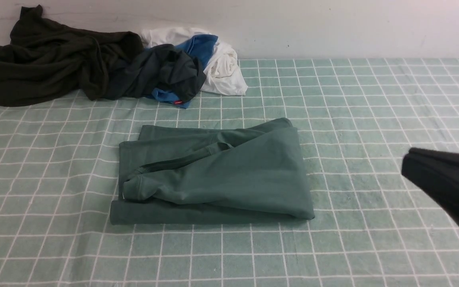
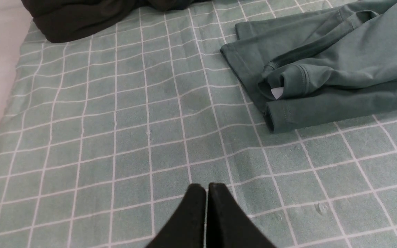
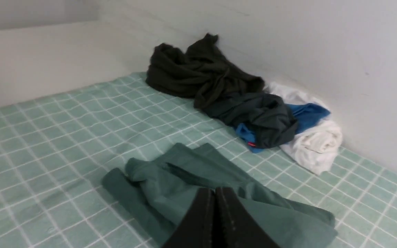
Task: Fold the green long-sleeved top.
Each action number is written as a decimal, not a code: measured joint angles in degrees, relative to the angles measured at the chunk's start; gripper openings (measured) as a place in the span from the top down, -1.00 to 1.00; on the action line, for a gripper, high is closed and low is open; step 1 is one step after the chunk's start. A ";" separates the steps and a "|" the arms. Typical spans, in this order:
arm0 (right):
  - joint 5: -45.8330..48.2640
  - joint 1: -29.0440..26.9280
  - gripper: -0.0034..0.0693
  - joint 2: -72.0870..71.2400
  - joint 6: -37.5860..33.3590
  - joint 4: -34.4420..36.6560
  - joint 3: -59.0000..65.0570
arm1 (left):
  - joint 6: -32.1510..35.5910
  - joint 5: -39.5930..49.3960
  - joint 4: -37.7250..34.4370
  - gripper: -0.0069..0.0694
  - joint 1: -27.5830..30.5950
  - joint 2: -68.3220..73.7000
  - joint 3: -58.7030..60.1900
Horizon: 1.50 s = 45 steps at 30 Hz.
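A worktop [image 1: 373, 119] covered by a pale green cloth with a white grid is seen from the front. Near its middle, the green long-sleeved top [image 1: 213, 179] is laid in a folded, roughly rectangular bundle, flat on the cloth. A cuffed sleeve [image 1: 134, 190] is draped across its upper layer, with the cuff towards the robot's left end of the bundle. In the left wrist view, a small white tag [image 2: 277, 92] can be made out inside a fold just beside that cuff.

At the far left, against the pale wall [image 1: 333, 28], a very dark olive-black garment [image 1: 50, 59] is heaped in a crumpled pile. Touching it on the right, a dark charcoal garment [image 1: 165, 71] is bunched together with blue cloth [image 1: 199, 46] and white cloth [image 1: 225, 69]. This pile is well apart from the green top.

The right gripper [image 3: 215, 190] is seen with its black fingers pressed together and nothing between them; it is held above the cloth, on the right of the folded top, and its dark body is shown at the right edge of the front view. The left gripper [image 2: 207, 186] is likewise seen pressed together and empty, over bare cloth on the left of the top, clear of it.
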 joint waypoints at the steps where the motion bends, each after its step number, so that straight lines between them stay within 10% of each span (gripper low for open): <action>1: -3.76 -3.90 0.94 -3.80 0.19 0.84 5.54 | 0.00 0.00 0.02 0.83 0.00 0.00 0.00; 18: -4.77 -40.80 0.94 -34.91 12.17 -0.74 32.67 | 0.00 -0.08 0.12 0.83 0.00 0.00 0.00; 45: 7.06 -41.66 0.94 -35.03 13.71 -4.49 32.61 | 0.00 -0.08 0.12 0.83 0.00 0.00 0.00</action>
